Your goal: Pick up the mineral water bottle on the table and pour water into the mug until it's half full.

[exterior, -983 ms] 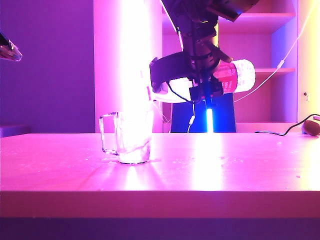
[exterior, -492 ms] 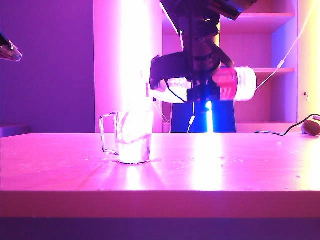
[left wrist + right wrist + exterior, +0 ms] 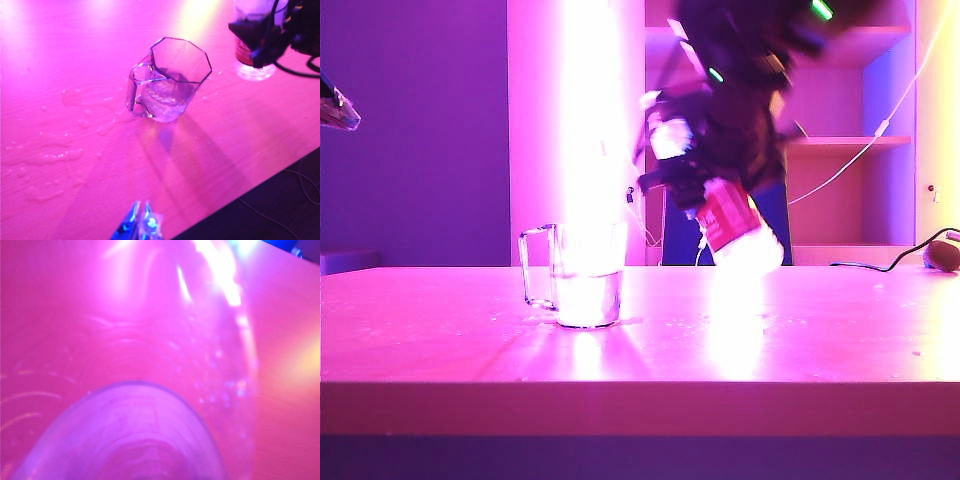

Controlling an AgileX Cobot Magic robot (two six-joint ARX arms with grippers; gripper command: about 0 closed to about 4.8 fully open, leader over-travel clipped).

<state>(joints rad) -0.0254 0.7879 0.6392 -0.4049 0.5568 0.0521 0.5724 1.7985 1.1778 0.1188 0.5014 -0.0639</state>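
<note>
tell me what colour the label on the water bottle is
Red, on the mineral water bottle held by the right pincer; clearest in the exterior view.

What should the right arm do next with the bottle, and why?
Probably lower the mineral water bottle the last bit onto the table and let go. The right gripper holds it nearly upright beside the mug, which already holds water. The left gripper hangs apart, shut.

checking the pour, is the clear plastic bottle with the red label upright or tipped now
Nearly upright, slightly tilted: the clear plastic bottle with the red label hangs base-down just above the table in the right gripper, right of the glass mug.
</note>
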